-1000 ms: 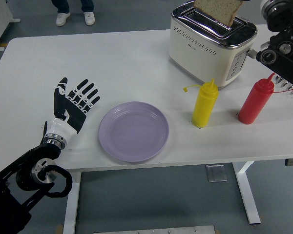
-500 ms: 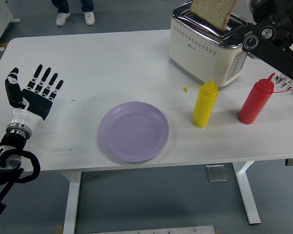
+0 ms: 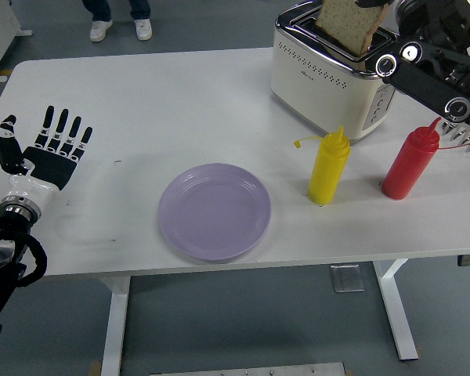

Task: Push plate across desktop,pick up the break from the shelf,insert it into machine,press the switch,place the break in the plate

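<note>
The slice of bread [image 3: 346,25] is seen at the top of the picture, light brown with a darker crust, tilted a little and standing with its lower part inside a slot of the toaster [image 3: 337,82]; its upper edge is cut off by the frame. The toaster is cream-coloured with a shiny metal top and is placed at the far right part of the white table [image 3: 180,110]. The right hand [image 3: 374,4] is almost fully outside the picture: only a dark part is visible at the top corner of the bread, so it cannot be told whether the fingers are holding the slice or not. The black right arm [image 3: 431,74] is seen coming in from the right edge, and it hides a part of the toaster's far end. The purple plate [image 3: 215,211] is lying near the front edge of the table, with nothing on it. A yellow squeeze bottle [image 3: 329,167] and a red squeeze bottle [image 3: 410,162] are standing to the right of the plate, in front of the toaster, apart from each other. The left hand [image 3: 43,157] is held over the left side of the table, well apart from the plate, with the fingers stretched and spread and nothing grasped. At the top left, only the shoes and lower legs of a person [image 3: 120,19] are visible.
</note>
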Motion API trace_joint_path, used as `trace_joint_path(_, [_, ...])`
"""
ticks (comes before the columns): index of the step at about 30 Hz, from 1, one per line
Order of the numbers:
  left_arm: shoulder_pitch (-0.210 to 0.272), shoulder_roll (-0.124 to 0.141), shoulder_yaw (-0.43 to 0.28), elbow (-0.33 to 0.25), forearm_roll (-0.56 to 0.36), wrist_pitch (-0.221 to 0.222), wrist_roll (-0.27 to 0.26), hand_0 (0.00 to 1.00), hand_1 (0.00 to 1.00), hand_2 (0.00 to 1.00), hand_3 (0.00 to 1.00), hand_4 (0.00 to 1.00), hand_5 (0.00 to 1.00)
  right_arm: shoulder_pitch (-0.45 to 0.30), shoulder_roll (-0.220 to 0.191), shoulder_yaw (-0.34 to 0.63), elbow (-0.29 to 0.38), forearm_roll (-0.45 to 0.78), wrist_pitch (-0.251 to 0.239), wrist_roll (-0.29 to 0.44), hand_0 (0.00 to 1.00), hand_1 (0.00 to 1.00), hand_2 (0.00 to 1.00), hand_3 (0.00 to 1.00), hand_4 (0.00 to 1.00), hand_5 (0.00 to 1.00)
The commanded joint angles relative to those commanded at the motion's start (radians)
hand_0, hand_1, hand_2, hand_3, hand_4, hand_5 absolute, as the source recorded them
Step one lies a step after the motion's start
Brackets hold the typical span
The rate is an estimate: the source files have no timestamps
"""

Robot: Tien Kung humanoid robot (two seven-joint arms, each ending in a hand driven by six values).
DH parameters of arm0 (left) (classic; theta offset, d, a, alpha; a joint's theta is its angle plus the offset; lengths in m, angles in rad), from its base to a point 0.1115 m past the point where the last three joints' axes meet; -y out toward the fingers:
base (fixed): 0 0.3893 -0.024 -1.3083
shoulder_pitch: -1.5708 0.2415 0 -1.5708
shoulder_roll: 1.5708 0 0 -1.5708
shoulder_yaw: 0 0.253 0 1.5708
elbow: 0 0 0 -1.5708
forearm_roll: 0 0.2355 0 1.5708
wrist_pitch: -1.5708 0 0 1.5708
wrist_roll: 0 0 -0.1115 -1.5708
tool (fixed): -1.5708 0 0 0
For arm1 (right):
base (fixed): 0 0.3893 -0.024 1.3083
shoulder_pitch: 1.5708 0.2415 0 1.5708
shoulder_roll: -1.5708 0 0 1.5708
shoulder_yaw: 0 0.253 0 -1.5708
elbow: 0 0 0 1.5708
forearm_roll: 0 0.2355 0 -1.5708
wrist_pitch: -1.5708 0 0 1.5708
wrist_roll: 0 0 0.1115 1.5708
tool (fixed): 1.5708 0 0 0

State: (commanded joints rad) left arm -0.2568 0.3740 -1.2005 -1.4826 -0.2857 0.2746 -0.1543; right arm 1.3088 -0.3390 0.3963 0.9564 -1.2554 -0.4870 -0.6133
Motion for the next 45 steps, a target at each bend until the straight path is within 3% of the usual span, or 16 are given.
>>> trace_joint_path(8, [-0.003, -0.001, 0.010, -0.004, -0.004, 0.002, -0.002, 0.828, 0.770, 0.735, 0.705, 0.660, 0.998, 0.025, 0.030, -0.051, -0.030, 0.013, -0.002, 0.023, 0.305, 0.404, 0.434, 0.473, 0.267, 0.002])
trace_joint_path(13, [-0.004, 0.000, 0.012, -0.005, -0.012, 0.001, 0.004, 0.828, 0.770, 0.735, 0.705, 0.660, 0.998, 0.028, 0.040, -0.071, -0.045, 0.046, 0.035, 0.072, 0.305, 0.404, 0.434, 0.473, 0.267, 0.002])
trace_joint_path(14, [-0.004, 0.000, 0.012, -0.005, -0.013, 0.001, 0.005, 0.827, 0.769, 0.734, 0.705, 0.660, 0.998, 0.028, 0.041, -0.073, -0.046, 0.050, 0.039, 0.076, 0.271, 0.407, 0.466, 0.503, 0.341, 0.002])
trace_joint_path(19, [-0.005, 0.001, 0.013, -0.009, -0.027, 0.002, 0.009, 0.827, 0.769, 0.734, 0.705, 0.660, 0.998, 0.026, 0.050, -0.092, -0.063, 0.063, 0.042, 0.084, 0.271, 0.407, 0.466, 0.503, 0.341, 0.002])
trace_joint_path(20, [-0.006, 0.001, 0.013, -0.010, -0.029, 0.002, 0.010, 0.825, 0.767, 0.734, 0.705, 0.658, 0.998, 0.026, 0.051, -0.096, -0.067, 0.065, 0.042, 0.085, 0.236, 0.415, 0.526, 0.533, 0.413, 0.002])
trace_joint_path(31, [-0.010, 0.001, 0.023, -0.013, -0.035, 0.002, 0.011, 0.825, 0.767, 0.733, 0.705, 0.658, 0.998, 0.019, 0.063, -0.145, -0.117, 0.080, 0.075, 0.094, 0.240, 0.439, 0.568, 0.557, 0.437, 0.002])
trace_joint_path(32, [-0.010, 0.001, 0.023, -0.013, -0.037, 0.002, 0.011, 0.824, 0.767, 0.733, 0.706, 0.657, 0.998, 0.017, 0.063, -0.146, -0.120, 0.079, 0.081, 0.096, 0.280, 0.538, 0.653, 0.650, 0.528, 0.002])
trace_joint_path(37, [-0.010, 0.001, 0.025, -0.014, -0.044, 0.001, 0.014, 0.824, 0.767, 0.733, 0.706, 0.657, 0.998, 0.012, 0.064, -0.148, -0.123, 0.076, 0.091, 0.100, 0.280, 0.538, 0.653, 0.650, 0.528, 0.002])
trace_joint_path(38, [-0.010, 0.001, 0.026, -0.015, -0.048, 0.001, 0.015, 0.824, 0.767, 0.732, 0.707, 0.658, 0.998, 0.010, 0.065, -0.147, -0.122, 0.074, 0.092, 0.101, 0.312, 0.582, 0.680, 0.689, 0.596, 0.024])
trace_joint_path(45, [-0.011, 0.001, 0.029, -0.017, -0.057, 0.000, 0.019, 0.823, 0.766, 0.732, 0.706, 0.655, 0.998, 0.005, 0.065, -0.143, -0.123, 0.068, 0.103, 0.106, 0.326, 0.604, 0.705, 0.714, 0.629, 0.058])
